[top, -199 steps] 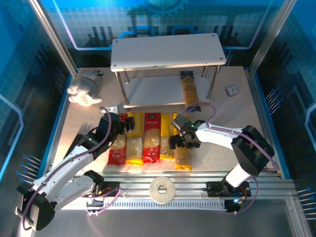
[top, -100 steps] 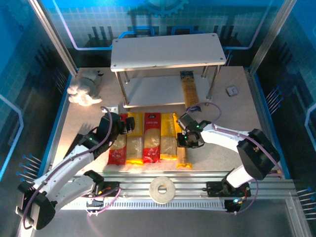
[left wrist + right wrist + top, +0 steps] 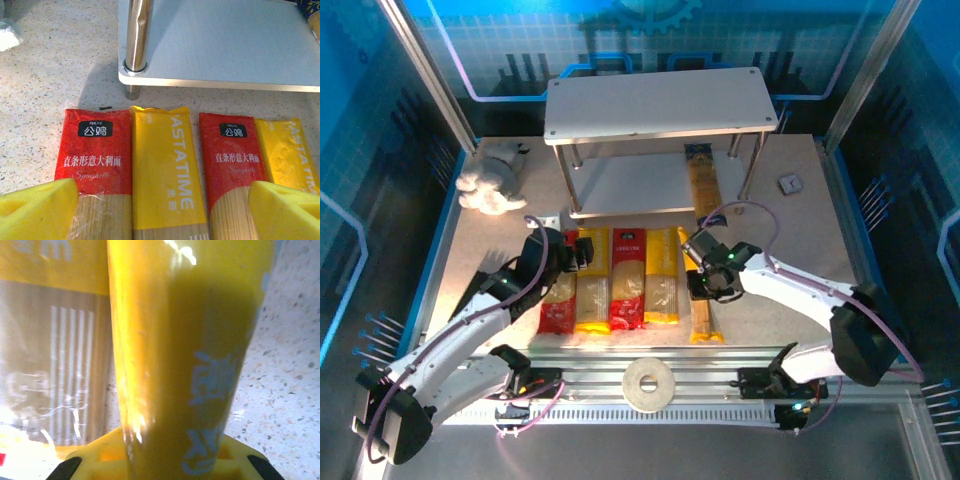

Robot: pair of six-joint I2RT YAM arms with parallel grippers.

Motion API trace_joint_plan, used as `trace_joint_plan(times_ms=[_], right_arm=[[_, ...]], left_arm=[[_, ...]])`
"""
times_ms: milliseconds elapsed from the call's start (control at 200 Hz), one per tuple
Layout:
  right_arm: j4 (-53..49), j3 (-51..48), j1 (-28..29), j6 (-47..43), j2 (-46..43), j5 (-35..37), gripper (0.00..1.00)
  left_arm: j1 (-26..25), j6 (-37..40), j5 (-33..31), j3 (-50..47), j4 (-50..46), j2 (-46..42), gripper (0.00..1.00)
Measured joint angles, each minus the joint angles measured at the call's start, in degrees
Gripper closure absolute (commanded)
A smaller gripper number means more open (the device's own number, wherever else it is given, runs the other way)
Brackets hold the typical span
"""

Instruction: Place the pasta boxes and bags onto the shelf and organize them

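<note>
Top external view: the right gripper (image 3: 708,288) pinches the long yellow spaghetti pack (image 3: 705,322) near its middle, probably so it lifts level, just right of the row of 4 red and yellow packs (image 3: 628,285) on the speckled tabletop (image 3: 790,230). The left gripper (image 3: 578,252) hovers spread over that row. 1 clear pack with dark blue ends (image 3: 702,185) already lies on the lower board of the 2-tier white shelf (image 3: 660,100).

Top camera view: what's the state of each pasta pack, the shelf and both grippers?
Right gripper: shut on yellow pack.
Left gripper: open, over the row.
Four packs: flat on table, side by side.
Blue-ended pack: lying on lower board of shelf.
</note>
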Motion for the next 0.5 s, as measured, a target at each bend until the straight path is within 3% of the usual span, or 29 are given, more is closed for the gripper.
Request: trace_joint_plan(times_ms=[255,500], right_arm=[[-2.8,10.9,0.4,-3.4,-0.3,2.5,1.00],[-2.1,22.6,-2.6,-9.7,11.6,2.6,1.00]], left_arm=[[0.0,0.0,0.0,0.0,0.0,0.0,0.11],[0.0,0.0,0.0,0.0,0.0,0.0,0.11]])
